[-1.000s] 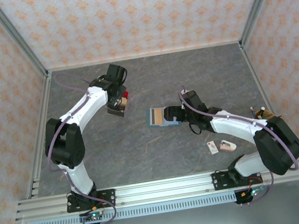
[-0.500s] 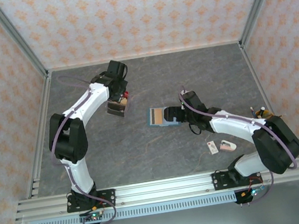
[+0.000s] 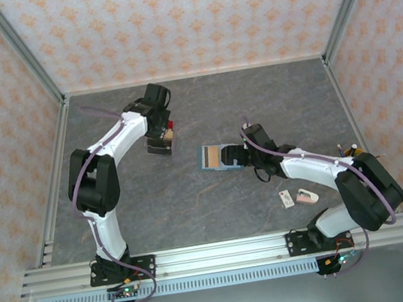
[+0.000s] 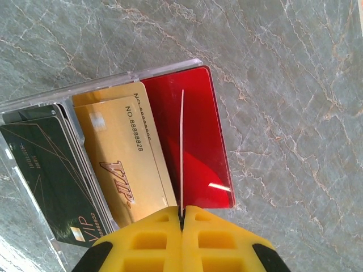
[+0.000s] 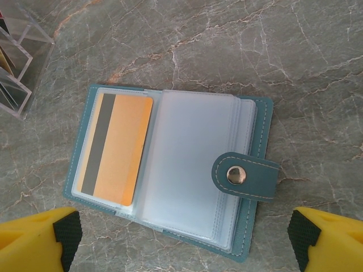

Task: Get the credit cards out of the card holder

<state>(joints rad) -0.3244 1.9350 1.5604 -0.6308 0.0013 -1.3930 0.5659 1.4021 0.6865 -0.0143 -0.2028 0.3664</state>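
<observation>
The teal card holder (image 5: pixel 254 175) lies open on the table, also seen in the top view (image 3: pixel 220 157). An orange card (image 5: pixel 122 147) with a dark stripe sits in its left clear sleeve; the right sleeves look empty. My right gripper (image 5: pixel 181 233) hovers open over the holder's near edge, a finger on each side and nothing between them. My left gripper (image 4: pixel 181 211) is shut on a thin pale credit card (image 4: pixel 182 147), seen edge-on. It holds the card upright over a clear tray (image 4: pixel 102 84), between a red card (image 4: pixel 201 141) and gold cards (image 4: pixel 122 158).
The tray (image 3: pixel 159 148) also holds black cards (image 4: pixel 39 170); its corner shows in the right wrist view (image 5: pixel 17 68). A small white tag (image 3: pixel 286 198) and a pinkish lump (image 3: pixel 307 197) lie near the right arm. Patterned walls and metal posts enclose the table.
The left arm's elbow has swung slightly to the right while its gripper stayed over the tray. The right arm has hardly moved.
</observation>
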